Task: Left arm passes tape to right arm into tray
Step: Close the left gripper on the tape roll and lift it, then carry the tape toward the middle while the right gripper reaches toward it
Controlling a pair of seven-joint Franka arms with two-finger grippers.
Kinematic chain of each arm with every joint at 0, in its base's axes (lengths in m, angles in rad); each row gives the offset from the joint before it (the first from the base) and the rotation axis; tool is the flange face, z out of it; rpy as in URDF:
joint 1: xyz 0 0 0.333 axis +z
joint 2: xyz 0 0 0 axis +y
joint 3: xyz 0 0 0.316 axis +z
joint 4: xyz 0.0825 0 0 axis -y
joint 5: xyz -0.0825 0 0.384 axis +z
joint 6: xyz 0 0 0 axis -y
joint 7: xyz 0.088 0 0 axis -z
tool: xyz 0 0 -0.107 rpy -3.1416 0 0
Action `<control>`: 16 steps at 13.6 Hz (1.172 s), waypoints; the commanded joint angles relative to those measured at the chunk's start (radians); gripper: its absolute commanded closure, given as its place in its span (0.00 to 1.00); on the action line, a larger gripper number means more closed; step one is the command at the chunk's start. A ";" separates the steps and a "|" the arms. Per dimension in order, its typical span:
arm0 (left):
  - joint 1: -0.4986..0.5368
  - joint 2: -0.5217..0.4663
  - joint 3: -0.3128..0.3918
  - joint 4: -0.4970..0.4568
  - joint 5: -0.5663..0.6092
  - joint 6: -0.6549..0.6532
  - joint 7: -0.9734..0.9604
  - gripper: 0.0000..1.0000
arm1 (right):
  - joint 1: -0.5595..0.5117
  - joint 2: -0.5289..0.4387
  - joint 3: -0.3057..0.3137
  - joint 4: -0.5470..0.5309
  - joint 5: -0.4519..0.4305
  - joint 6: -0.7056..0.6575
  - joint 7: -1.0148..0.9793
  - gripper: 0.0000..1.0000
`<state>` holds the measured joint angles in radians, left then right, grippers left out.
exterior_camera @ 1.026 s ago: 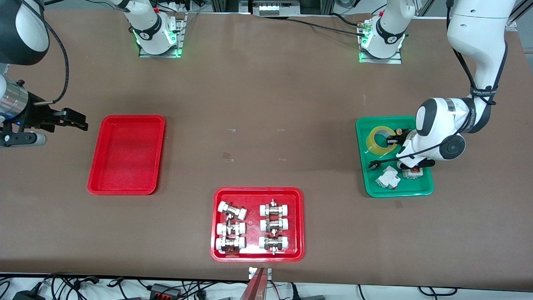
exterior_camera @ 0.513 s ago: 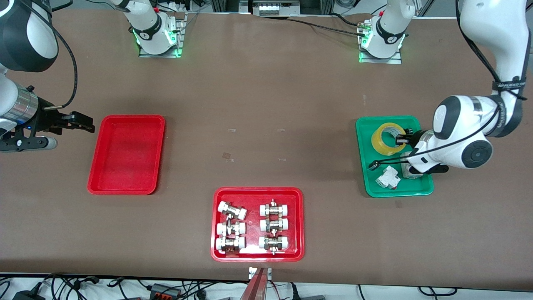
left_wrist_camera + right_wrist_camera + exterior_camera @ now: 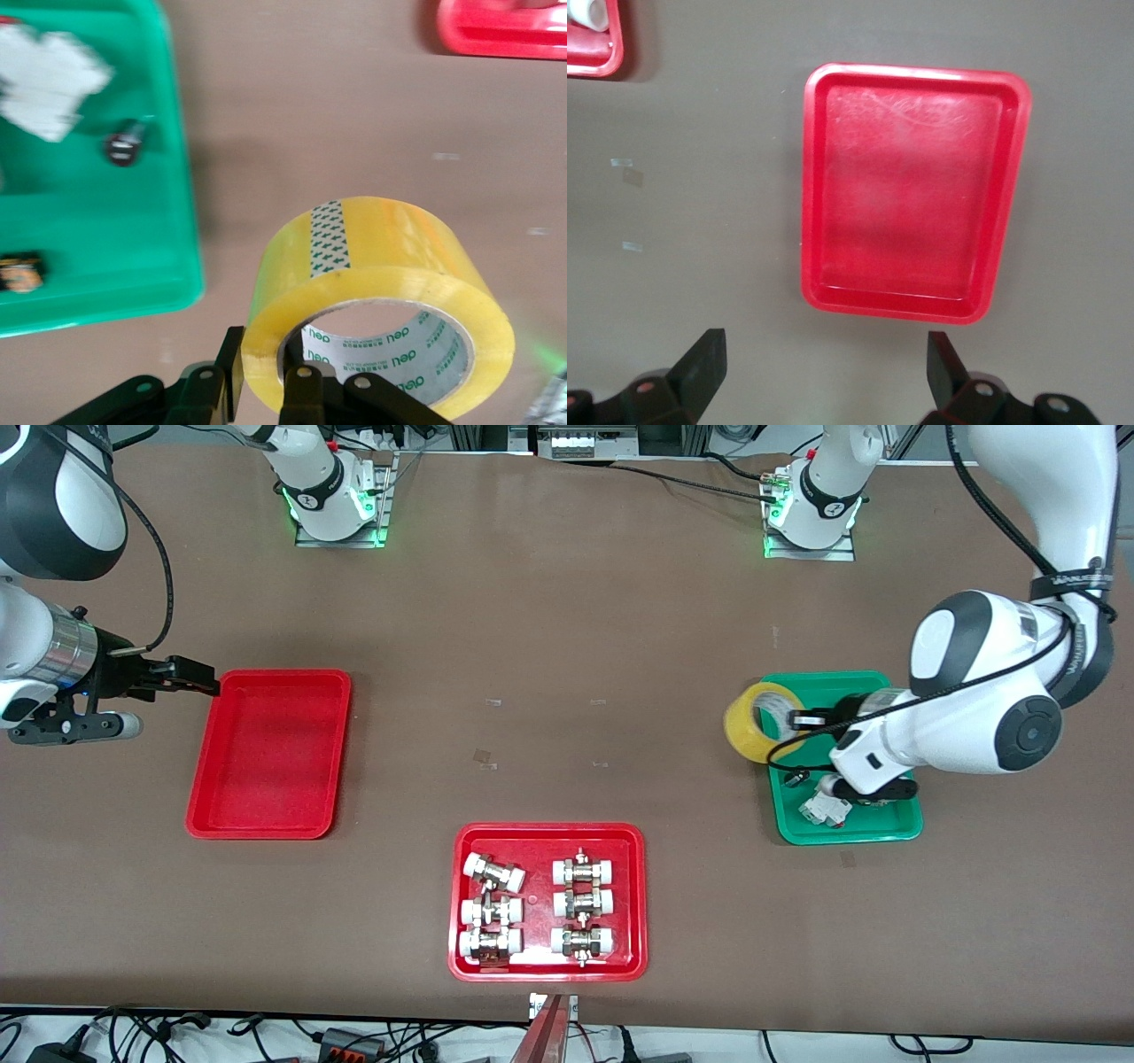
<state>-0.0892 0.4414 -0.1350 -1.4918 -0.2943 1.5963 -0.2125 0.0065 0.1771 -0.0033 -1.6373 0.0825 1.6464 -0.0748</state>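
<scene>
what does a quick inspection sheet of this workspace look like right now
surface: brown table, small tape marks.
job's things: tape lifted over the green tray edge; plain red tray holds nothing.
clutter: fittings tray; white part in the green tray.
grippers: left hand shut on the tape wall; right hand open beside the plain red tray.
cables: a bundle along the table edge nearest the camera.
surroundings: arm bases lit green.
</scene>
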 commanded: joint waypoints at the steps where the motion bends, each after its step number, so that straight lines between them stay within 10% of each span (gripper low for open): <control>1: -0.087 0.074 0.000 0.094 -0.107 0.034 -0.134 0.99 | -0.003 0.027 0.000 -0.002 0.078 -0.010 -0.010 0.00; 16: -0.428 0.355 -0.003 0.168 -0.615 0.777 -0.162 0.99 | 0.150 0.349 0.012 0.074 0.571 0.140 -0.356 0.00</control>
<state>-0.4878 0.7569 -0.1439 -1.3930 -0.8700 2.3642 -0.3733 0.1059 0.5173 0.0098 -1.6036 0.6298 1.7649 -0.4162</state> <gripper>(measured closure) 0.784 0.000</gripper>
